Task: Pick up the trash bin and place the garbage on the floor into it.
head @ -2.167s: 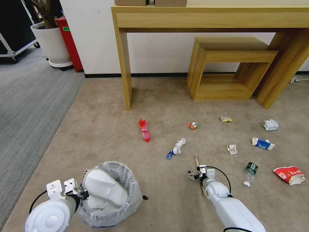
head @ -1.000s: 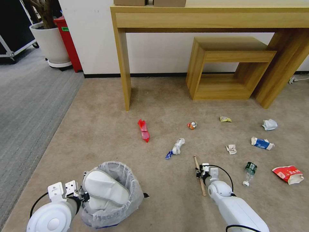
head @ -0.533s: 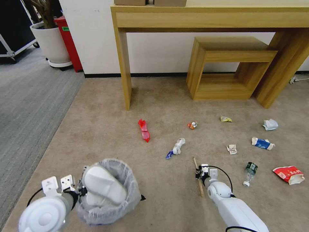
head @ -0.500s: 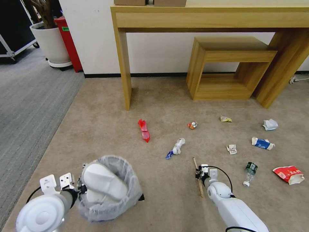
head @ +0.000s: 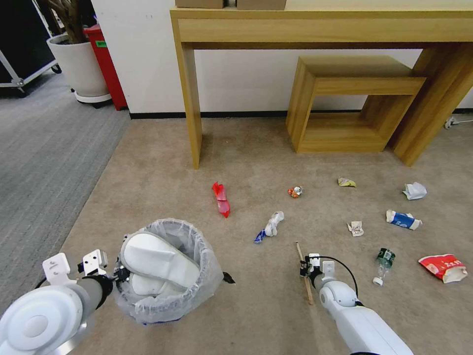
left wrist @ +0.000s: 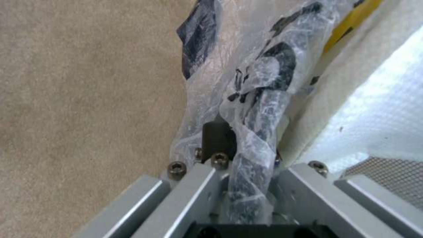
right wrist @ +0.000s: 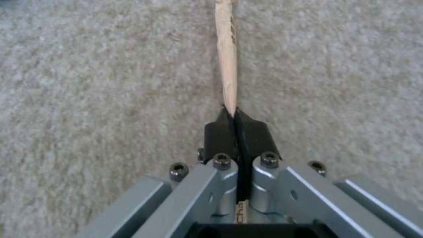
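The trash bin (head: 165, 276), small, round and dark with a blue base, is lined with a crinkled clear bag folded over its rim, and the left claw (head: 118, 274) pinches that rim. Two white slippers (head: 157, 260) lie inside it. On the beige floor (head: 148, 187) lie a red wrapper (head: 221, 199), a white-and-blue twist (head: 269, 227), a blue-white carton (head: 403, 220), crumpled white paper (head: 414, 190), a green-labelled bottle (head: 382, 265) and a yellow wrapper (head: 346, 182). The wooden stick (head: 304, 271) is clamped in the right claw (head: 306, 269).
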Available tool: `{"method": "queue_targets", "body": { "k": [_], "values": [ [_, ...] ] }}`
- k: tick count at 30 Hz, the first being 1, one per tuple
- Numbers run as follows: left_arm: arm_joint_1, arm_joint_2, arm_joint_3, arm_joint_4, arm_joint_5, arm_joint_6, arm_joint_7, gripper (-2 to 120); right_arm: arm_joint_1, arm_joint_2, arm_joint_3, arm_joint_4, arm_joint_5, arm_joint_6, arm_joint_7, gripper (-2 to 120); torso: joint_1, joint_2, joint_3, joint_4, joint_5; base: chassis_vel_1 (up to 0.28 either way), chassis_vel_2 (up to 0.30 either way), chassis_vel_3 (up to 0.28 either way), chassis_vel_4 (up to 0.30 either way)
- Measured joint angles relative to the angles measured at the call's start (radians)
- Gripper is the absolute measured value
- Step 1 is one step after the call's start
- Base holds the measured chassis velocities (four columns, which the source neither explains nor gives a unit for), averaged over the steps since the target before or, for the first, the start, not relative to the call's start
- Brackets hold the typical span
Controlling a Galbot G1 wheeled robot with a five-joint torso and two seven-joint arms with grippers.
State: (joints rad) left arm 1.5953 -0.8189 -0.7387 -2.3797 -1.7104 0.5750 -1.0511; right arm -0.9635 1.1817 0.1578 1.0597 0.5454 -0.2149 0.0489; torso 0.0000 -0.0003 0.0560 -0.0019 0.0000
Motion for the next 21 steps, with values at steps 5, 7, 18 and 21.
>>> {"method": "queue_targets", "body": {
  "k": [5,7,18,21],
  "values": [
    [0.003,0.01,-0.017,-0.012,-0.02,-0.008,-0.003,0,-0.004,-0.004,0.009,0.01,0.002,0.0,-0.002,0,0.0,0.0,0.0,-0.0001,0.0,0.0,0.0,0.0,0.0],
    [0.004,0.016,-0.021,-0.015,-0.029,-0.01,-0.004,0,-0.009,-0.004,0.019,0.028,0.007,0.007,-0.005,0,0.0,0.0,0.0,-0.0002,-0.0003,0.0,0.0,0.0,0.0],
    [0.004,0.004,-0.004,-0.006,-0.006,-0.011,0.001,0,-0.083,-0.072,0.13,0.368,0.149,0.374,-0.366,0,0.0,0.0,0.0,-0.0002,-0.0001,0.0,0.0,0.0,0.0],
    [0.005,0.015,-0.01,-0.012,-0.012,-0.012,0.002,0,-0.075,-0.118,0.127,0.486,0.284,0.432,-0.493,0,0.0,0.0,0.0,-0.0003,-0.0004,0.0,0.0,0.0,0.0]
  ]
}}
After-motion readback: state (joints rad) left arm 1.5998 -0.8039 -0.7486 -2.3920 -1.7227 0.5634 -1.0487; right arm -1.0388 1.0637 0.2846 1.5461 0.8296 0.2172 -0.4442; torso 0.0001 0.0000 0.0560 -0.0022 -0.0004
